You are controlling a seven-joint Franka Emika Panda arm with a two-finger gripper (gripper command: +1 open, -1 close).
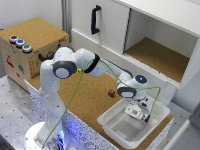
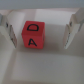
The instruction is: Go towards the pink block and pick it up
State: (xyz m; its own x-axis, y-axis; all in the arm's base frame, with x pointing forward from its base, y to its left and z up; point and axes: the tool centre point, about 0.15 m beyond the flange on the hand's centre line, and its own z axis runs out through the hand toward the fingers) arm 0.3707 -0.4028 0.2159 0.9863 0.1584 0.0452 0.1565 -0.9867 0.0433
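Observation:
The pink block (image 2: 33, 35) is a small reddish-pink cube with black letters on it, resting on the floor of a white bin (image 2: 45, 70). In the wrist view my gripper (image 2: 40, 41) is open, with one finger (image 2: 10, 29) on each side of the block and a small gap on the left and a wide one on the right. In the exterior view my gripper (image 1: 139, 112) is lowered into the white bin (image 1: 111, 123) at the table's near right end, and it hides the block there.
A small dark block (image 1: 111, 93) lies on the cork tabletop (image 1: 90, 95) just beside the bin. A white cabinet (image 1: 150, 35) with an open compartment stands behind. A cork-topped box (image 1: 30, 42) with coloured buttons stands at the exterior view's left.

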